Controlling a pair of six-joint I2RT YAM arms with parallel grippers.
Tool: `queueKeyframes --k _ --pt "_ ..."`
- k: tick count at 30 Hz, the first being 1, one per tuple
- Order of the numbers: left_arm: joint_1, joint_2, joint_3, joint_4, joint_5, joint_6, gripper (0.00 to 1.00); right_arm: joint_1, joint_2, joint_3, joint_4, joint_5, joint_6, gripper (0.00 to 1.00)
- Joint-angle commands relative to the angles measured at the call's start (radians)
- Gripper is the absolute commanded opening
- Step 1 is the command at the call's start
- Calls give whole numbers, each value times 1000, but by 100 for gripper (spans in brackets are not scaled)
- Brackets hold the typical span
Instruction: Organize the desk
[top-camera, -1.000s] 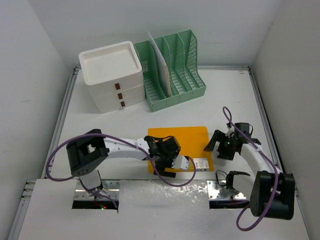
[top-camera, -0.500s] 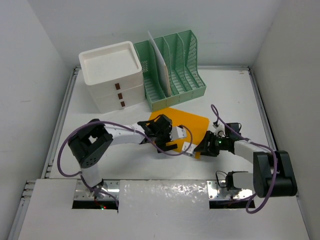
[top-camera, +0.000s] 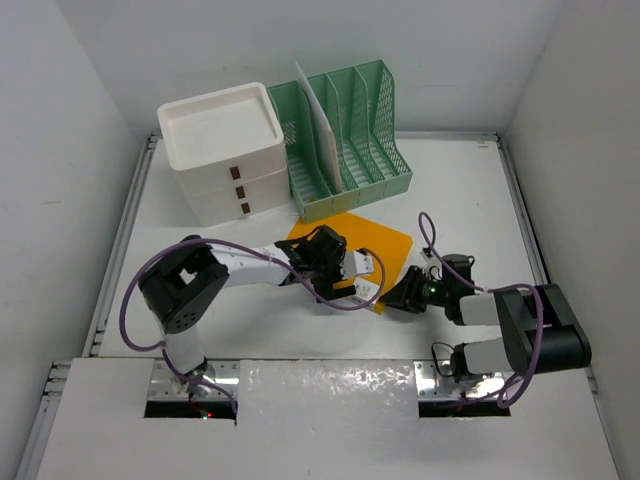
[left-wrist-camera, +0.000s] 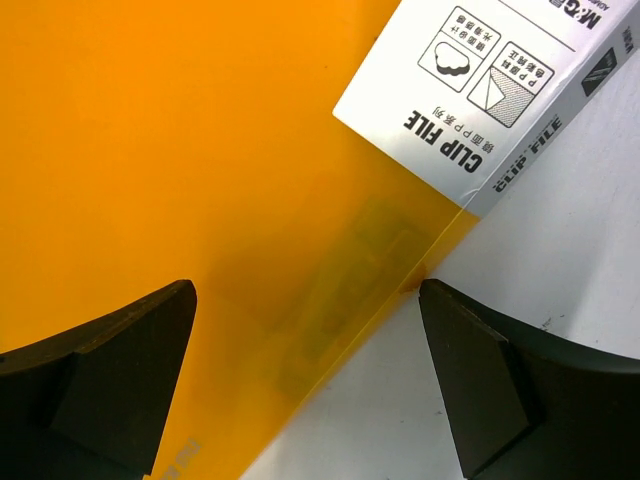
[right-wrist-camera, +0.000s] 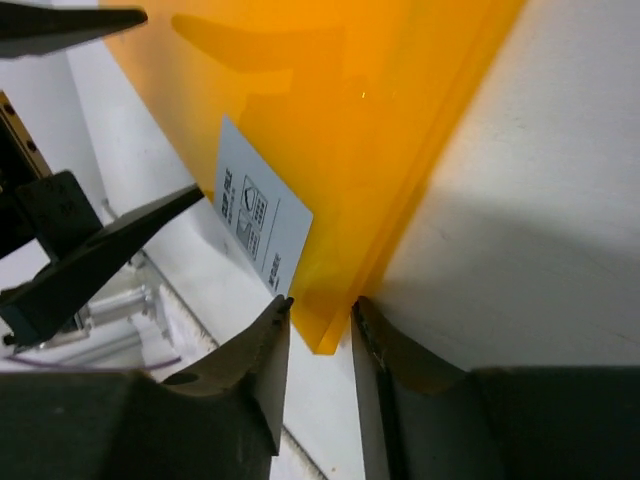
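Nudged toward the green file rack (top-camera: 360, 192), the orange clip file (top-camera: 385, 240) sits corner-pinched in the right gripper (right-wrist-camera: 322, 300), left gripper (left-wrist-camera: 305, 300) gaping above — looks like filing, next needs a steady lift.

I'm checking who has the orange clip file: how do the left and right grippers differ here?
The left gripper stands wide open; the right gripper has its jaws nearly together. The left straddles an edge of the orange clip file by its white label; the right brackets a corner of it, a firm pinch unconfirmed. Both are black two-finger grippers at that file.
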Motion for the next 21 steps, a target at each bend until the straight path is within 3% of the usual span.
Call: queueKeyframes --k 1,4,7,12,21 --pt "-2 61 -38 -66 2 24 94 8 -45 -19 176 109 54 30" --pt "-2 59 -41 -58 -7 24 94 8 -76 -47 233 143 107 22" --pt "-2 58 -44 -52 -10 24 94 8 -82 -44 209 158 106 21" --pt "-2 59 -43 -55 -11 22 94 8 -81 -53 135 186 83 26" --pt "-2 63 -40 -57 -15 19 94 16 -177 -44 -5 227 35 26"
